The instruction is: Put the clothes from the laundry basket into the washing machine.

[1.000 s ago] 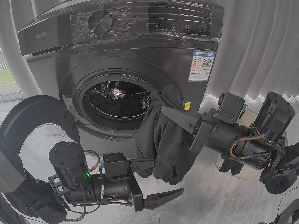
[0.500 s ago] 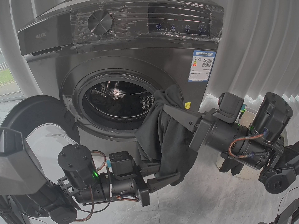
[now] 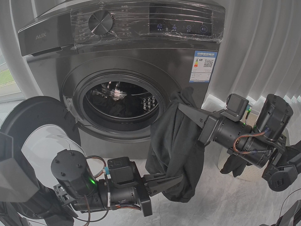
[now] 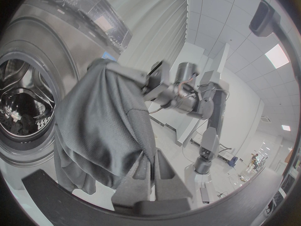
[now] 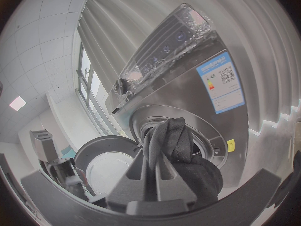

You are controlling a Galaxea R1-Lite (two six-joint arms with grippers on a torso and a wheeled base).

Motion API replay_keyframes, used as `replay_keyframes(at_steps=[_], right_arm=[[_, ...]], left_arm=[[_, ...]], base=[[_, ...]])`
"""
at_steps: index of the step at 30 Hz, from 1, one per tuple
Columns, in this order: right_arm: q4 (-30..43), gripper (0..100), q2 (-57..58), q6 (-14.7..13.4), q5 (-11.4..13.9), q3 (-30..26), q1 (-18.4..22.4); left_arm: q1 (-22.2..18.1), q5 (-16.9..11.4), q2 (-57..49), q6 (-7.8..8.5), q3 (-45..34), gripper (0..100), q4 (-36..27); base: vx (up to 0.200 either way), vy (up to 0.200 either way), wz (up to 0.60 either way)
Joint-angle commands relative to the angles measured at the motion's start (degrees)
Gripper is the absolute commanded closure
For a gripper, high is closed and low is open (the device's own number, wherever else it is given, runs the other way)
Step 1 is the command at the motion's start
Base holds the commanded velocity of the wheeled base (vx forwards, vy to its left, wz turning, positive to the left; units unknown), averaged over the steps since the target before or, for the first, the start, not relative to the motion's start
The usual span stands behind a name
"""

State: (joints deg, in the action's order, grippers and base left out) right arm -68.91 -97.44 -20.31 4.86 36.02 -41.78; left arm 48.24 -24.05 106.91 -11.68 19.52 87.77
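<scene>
— How many garments are out of the drum?
— At least two. A dark grey garment (image 3: 175,148) hangs right of centre in the head view, just right of the round opening, clear of the floor.
— What holds it?
— Two grippers. The right gripper (image 3: 183,105), coming in from the right edge, is pinched tight on the bunched top of the cloth. The left gripper (image 3: 178,178), at lower centre, has its fingers closed narrow on the lower hem.
— And the machine?
— One washing machine (image 3: 125,47) takes up the upper half of the frame. Its one door (image 3: 37,126) stands swung open at lower left. Dark cloth lies inside the drum (image 3: 122,101); I cannot count the pieces.
— The basket?
— One pale laundry basket (image 3: 243,173) sits at lower right, mostly hidden behind the right arm, with one dark cloth (image 3: 232,165) hanging over its side.
</scene>
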Motion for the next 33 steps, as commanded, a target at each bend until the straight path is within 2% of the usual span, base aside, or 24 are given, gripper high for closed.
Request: replay_keyframes(at_steps=[1, 5, 6, 14, 15, 20, 23, 24, 25, 26, 27, 29, 33], right_arm=[[-0.3, 100, 0.1, 0.0, 0.2, -2.5, 2.3], [-0.3, 100, 0.5, 0.1, 0.3, -4.6, 1.6], [-0.3, 0, 0.6, 0.1, 0.2, -4.8, 1.5], [-0.6, 0, 0.8, 0.2, -2.8, -7.6, 3.1], [-0.7, 0, 0.8, 0.2, -3.5, -8.8, 4.2], [-0.6, 0, 1.0, 0.1, -4.1, -9.7, 5.9], [-0.7, 0, 1.4, 0.3, -4.1, -10.4, 9.0], [-0.7, 0, 1.4, 0.3, -4.1, -10.4, 9.0], [-0.6, 0, 2.2, 0.4, -4.1, -11.2, 10.0], [-0.6, 0, 2.3, 0.5, -4.1, -11.4, 10.2], [-0.5, 0, 2.4, 0.9, -4.2, -11.9, 11.5], [-0.4, 0, 2.6, 2.0, -4.2, -12.6, 13.2], [-0.5, 0, 2.5, 3.6, -4.2, -14.0, 15.8]], left_arm=[[2.5, 0.1, -6.3, -1.33, -1.9, 100, -0.5], [2.5, 0.1, -6.8, -1.68, -2.0, 100, -0.4], [2.5, 0.1, -6.8, -1.68, -1.9, 100, -0.4], [2.1, 0.2, -6.8, -1.86, -0.7, 100, -0.1], [1.9, 1.2, -6.8, -1.94, 0.2, 100, -0.1], [2.0, 3.8, -6.4, -2.03, 3.3, 100, -0.1], [2.1, 7.8, -6.1, -2.74, 6.9, 100, -0.5], [2.1, 7.8, -6.1, -2.74, 6.9, 100, -0.5], [2.2, 10.3, -6.1, -2.91, 9.0, 100, -0.6], [2.2, 10.8, -6.0, -2.91, 9.3, 100, -0.6], [2.0, 13.2, -5.8, -2.91, 11.0, 100, -0.8], [2.0, 16.1, -5.2, -2.91, 13.1, 100, -1.3], [1.9, 20.6, -3.6, -2.91, 16.3, 100, -2.5]], base=[[0.0, 0.0, 0.0], [0.0, 0.0, 0.0], [0.0, 0.0, 0.0], [0.0, 0.0, 0.0], [0.0, 0.0, 0.0], [0.0, 0.0, 0.0], [0.0, 0.0, 0.0], [0.0, 0.0, 0.0], [0.0, 0.0, 0.0], [0.0, 0.0, 0.0], [0.0, 0.0, 0.0], [0.0, 0.0, 0.0], [0.0, 0.0, 0.0]])
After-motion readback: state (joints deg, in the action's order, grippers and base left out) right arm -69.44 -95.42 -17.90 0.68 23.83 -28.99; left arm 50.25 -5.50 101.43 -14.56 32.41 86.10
